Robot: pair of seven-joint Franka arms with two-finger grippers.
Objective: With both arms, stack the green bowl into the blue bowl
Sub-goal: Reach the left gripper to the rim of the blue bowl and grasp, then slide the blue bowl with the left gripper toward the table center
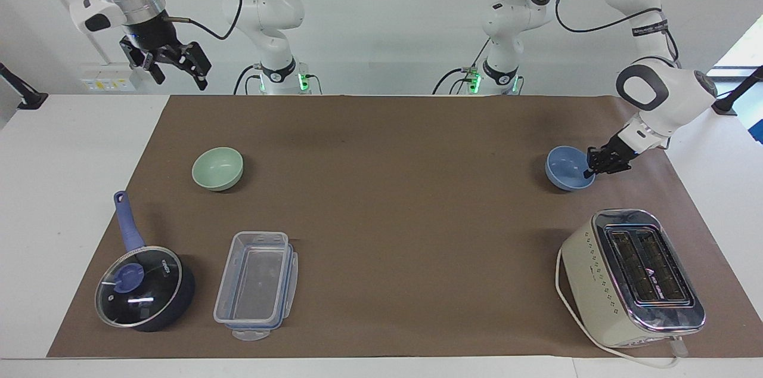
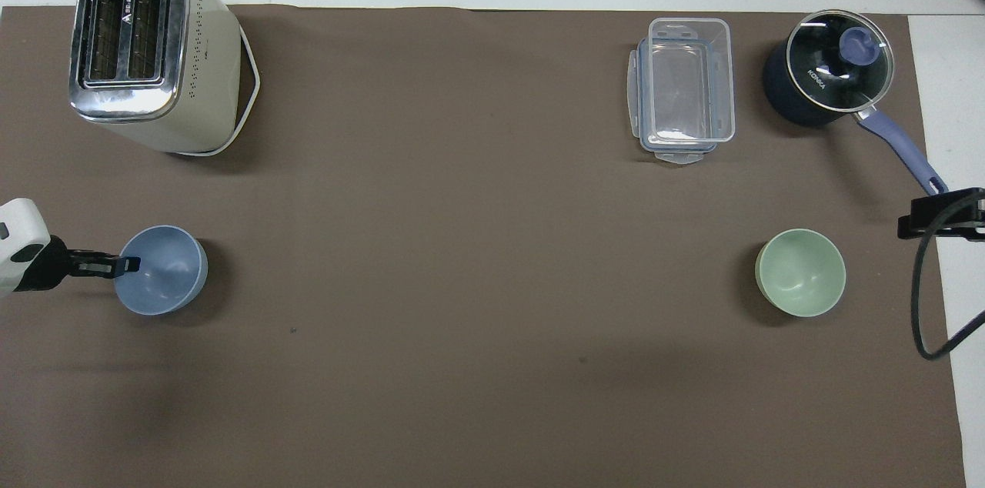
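Observation:
The blue bowl point(image 1: 568, 167) point(image 2: 160, 270) sits on the brown mat toward the left arm's end of the table. My left gripper point(image 1: 590, 168) point(image 2: 129, 265) is shut on the bowl's rim at the side toward the table's end. The green bowl point(image 1: 217, 168) point(image 2: 800, 272) stands upright on the mat toward the right arm's end, with nothing touching it. My right gripper point(image 1: 174, 67) hangs open high in the air over the right arm's end of the table, well clear of the green bowl.
A cream toaster point(image 1: 632, 276) point(image 2: 146, 49) stands farther from the robots than the blue bowl. A clear plastic container point(image 1: 256, 282) point(image 2: 683, 88) and a dark-blue saucepan with glass lid point(image 1: 143, 282) point(image 2: 831, 76) lie farther out than the green bowl. A black cable and clamp point(image 2: 943, 218) show at the overhead view's edge.

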